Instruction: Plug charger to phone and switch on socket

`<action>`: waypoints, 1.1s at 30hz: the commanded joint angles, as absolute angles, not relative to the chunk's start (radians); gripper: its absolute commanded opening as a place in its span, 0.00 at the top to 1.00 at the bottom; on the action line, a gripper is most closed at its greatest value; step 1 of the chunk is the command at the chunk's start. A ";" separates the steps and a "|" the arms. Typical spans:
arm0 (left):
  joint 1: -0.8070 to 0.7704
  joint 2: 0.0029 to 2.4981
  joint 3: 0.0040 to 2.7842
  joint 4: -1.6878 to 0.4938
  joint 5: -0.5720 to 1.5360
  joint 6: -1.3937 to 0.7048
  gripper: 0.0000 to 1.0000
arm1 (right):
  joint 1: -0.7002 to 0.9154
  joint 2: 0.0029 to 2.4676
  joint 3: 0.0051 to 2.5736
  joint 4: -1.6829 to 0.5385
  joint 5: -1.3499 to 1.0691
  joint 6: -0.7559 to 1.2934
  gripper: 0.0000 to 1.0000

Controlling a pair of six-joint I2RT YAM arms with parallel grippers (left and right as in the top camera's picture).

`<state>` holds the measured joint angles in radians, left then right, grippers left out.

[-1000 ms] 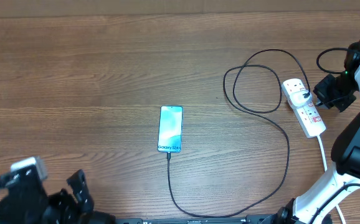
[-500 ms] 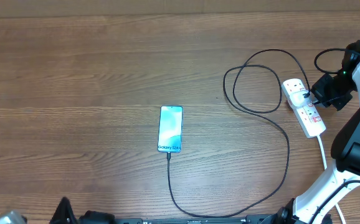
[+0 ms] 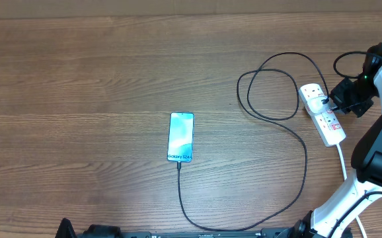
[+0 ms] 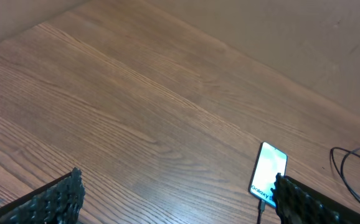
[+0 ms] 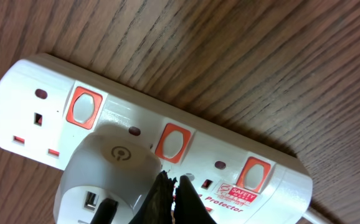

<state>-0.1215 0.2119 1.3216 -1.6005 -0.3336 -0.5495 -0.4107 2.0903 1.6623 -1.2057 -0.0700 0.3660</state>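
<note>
We record the left gripper (image 4: 177,182), spread apart, now withdrawn from the phone (image 3: 181,137) with the charger (image 3: 304,155) apparently seated, while the right gripper (image 5: 172,184), pinched together, sits at the socket's (image 5: 124,115) middle switch (image 5: 171,142).

The phone (image 3: 181,137) shows "Galaxy S24" near its lower short edge in the overhead view. In the right wrist view, at lower right, the socket (image 5: 130,118) carries a red label (image 5: 243,195) reading "SAFETY", with the word "Protector" beside it. The white plug (image 5: 111,168) bears a power sign.
</note>
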 commanded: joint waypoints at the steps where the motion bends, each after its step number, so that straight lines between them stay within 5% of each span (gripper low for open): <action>1: -0.112 0.202 1.316 -1.596 -0.347 -0.566 0.00 | -0.406 2.123 1.688 -1.202 -0.084 0.366 0.96; 33: -0.112 0.202 1.315 -1.596 -0.346 -0.566 0.00 | -0.381 2.156 1.541 -1.098 -0.053 0.419 0.96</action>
<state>-0.1215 0.2119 1.3209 -1.6005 -0.3336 -0.5518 -0.4095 2.1105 1.5833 -1.0821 -0.0635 0.4061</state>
